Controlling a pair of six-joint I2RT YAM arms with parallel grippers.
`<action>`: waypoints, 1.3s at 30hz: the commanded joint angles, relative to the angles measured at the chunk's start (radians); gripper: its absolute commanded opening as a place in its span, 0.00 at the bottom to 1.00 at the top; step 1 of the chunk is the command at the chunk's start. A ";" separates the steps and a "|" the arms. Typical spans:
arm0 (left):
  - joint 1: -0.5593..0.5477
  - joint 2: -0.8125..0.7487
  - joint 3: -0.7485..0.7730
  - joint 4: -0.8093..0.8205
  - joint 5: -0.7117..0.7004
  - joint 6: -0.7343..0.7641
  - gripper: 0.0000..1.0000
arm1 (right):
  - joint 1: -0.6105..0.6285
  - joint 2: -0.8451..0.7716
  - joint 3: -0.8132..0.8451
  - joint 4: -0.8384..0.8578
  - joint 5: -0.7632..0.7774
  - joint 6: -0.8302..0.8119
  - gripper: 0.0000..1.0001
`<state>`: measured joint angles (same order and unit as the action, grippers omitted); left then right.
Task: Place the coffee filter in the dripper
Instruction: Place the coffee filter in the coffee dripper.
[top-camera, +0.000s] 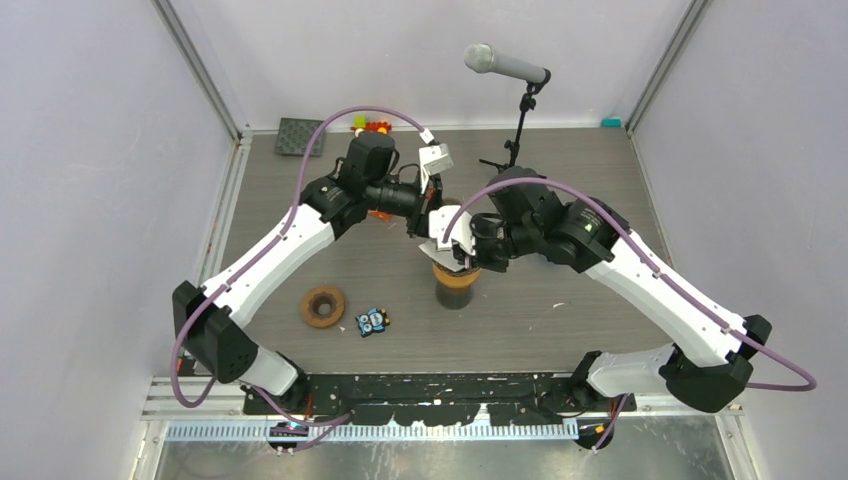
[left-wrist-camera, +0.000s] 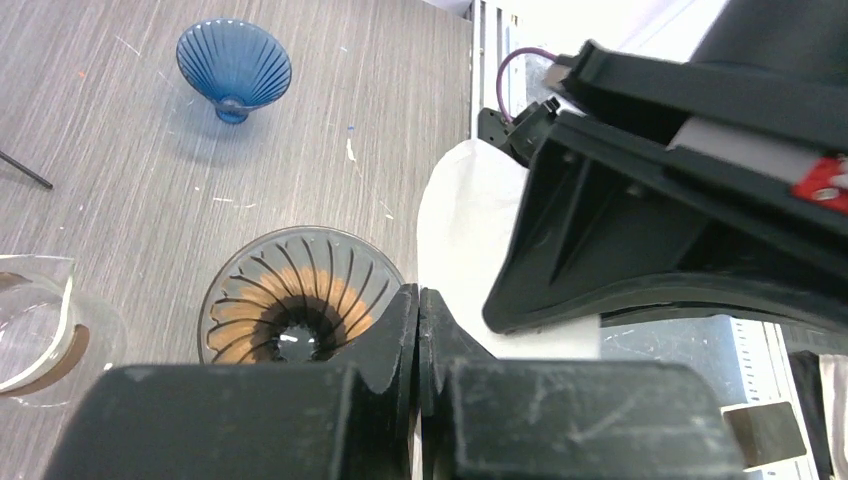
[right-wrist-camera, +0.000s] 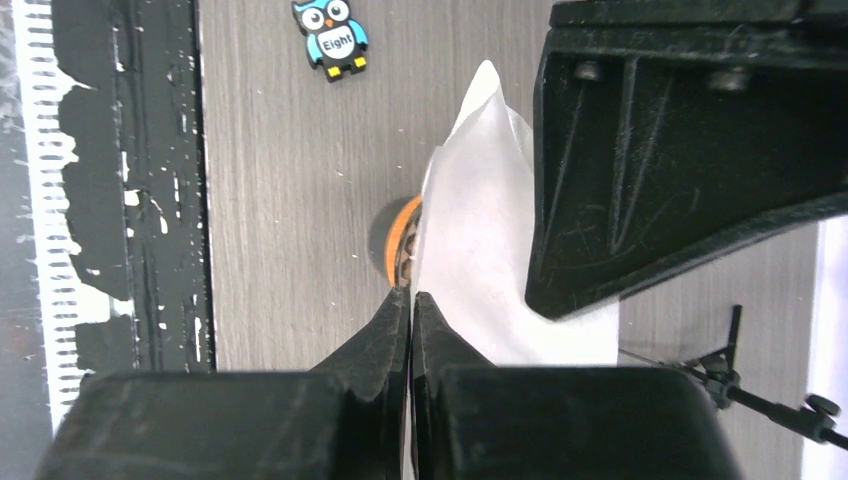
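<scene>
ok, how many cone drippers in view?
2: a blue dripper on the table, and a grey dripper just below the coffee filter. The brown ring might be a third; can't tell.

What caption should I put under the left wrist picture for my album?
Left gripper pinches the white coffee filter near the ribbed dripper; a blue cone sits farther off.
</scene>
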<state>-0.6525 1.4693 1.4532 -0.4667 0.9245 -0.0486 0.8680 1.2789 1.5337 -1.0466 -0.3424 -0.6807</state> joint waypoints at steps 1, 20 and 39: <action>-0.002 0.026 0.038 0.091 0.005 -0.024 0.00 | 0.005 -0.043 0.002 0.029 0.077 -0.017 0.07; 0.002 0.038 -0.006 0.135 -0.048 0.024 0.00 | -0.004 -0.020 -0.084 0.097 0.124 -0.019 0.05; 0.024 0.045 -0.035 0.153 -0.133 0.073 0.00 | -0.006 -0.010 -0.124 0.091 0.102 -0.015 0.05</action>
<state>-0.6346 1.5143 1.4227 -0.3645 0.8101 -0.0074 0.8654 1.2640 1.4178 -0.9802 -0.2333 -0.7013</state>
